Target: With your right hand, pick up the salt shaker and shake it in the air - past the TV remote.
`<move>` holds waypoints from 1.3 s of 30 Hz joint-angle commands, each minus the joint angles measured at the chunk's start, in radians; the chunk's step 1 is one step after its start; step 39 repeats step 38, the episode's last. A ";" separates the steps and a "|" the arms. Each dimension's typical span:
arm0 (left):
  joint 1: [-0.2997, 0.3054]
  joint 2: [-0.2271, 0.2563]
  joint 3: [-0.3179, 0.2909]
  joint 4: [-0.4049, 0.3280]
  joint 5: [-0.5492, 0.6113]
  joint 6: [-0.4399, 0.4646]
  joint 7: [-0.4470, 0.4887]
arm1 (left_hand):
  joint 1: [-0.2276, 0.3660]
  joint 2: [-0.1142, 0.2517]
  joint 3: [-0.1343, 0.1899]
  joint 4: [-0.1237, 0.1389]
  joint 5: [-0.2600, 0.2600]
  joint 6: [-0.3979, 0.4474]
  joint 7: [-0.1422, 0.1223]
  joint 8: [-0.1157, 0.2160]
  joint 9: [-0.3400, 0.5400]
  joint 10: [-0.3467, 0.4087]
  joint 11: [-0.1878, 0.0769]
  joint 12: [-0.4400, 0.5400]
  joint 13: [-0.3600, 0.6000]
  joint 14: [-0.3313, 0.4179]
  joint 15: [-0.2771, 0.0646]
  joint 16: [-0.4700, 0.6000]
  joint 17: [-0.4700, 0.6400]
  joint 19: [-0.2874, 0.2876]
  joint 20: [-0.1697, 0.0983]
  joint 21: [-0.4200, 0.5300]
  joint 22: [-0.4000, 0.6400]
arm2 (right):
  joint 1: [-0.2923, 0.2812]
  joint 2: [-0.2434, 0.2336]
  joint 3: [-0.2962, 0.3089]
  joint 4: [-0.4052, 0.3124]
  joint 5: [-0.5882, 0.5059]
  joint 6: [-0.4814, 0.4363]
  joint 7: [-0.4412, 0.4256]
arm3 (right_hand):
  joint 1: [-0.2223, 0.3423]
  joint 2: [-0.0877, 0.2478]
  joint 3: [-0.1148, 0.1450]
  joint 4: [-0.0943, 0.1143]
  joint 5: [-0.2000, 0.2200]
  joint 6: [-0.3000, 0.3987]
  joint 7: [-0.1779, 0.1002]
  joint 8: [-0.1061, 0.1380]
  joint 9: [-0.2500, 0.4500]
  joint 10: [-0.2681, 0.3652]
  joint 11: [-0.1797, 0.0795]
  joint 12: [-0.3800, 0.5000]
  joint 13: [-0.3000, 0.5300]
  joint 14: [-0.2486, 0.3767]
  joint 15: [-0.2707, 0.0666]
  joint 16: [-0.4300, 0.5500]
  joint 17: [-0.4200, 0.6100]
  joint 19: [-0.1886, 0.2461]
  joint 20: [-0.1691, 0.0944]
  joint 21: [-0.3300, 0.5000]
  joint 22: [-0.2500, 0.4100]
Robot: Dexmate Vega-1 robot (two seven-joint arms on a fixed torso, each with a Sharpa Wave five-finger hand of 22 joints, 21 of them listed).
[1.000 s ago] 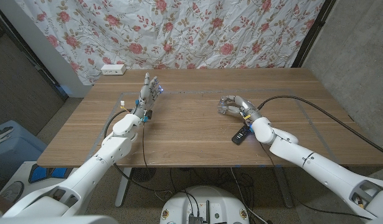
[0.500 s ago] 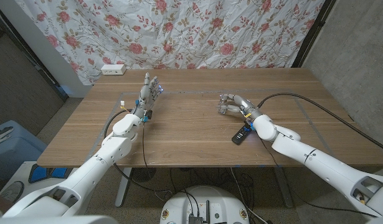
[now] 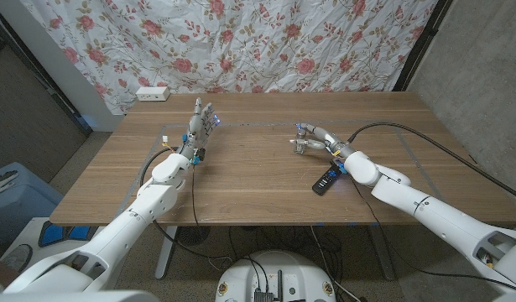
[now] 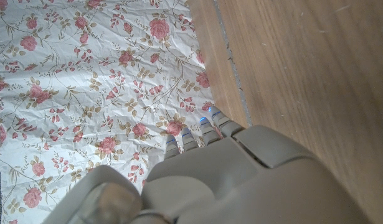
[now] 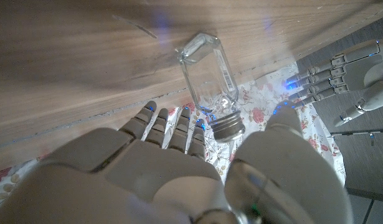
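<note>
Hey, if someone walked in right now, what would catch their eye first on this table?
Probably the right hand on the table's right half, fingers around a clear glass salt shaker standing on the wood. Just nearer the robot lies the black TV remote. On the left, the left hand is held level, fingers apart, against the flowered curtain.

Salt shaker [image 5: 207,81] bears small barcode-like label, illegible. No other readable text, brand or number.
</note>
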 commanded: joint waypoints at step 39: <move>0.000 0.000 0.000 0.002 0.000 0.000 0.000 | -0.001 0.101 -0.008 0.001 0.007 0.004 -0.011 0.004 0.004 0.002 -0.008 0.004 0.004 0.001 -0.101 0.005 0.001 0.009 -0.023 -0.005 0.005 | -0.086 0.136 0.238 0.105 0.537 0.171 0.054 | -0.188 0.035 -0.043 0.075 0.002 -0.078 0.033 0.018 -0.010 -0.094 0.037 0.014 -0.038 -0.051 0.009 -0.032 -0.021 0.005 -0.042 0.009 0.001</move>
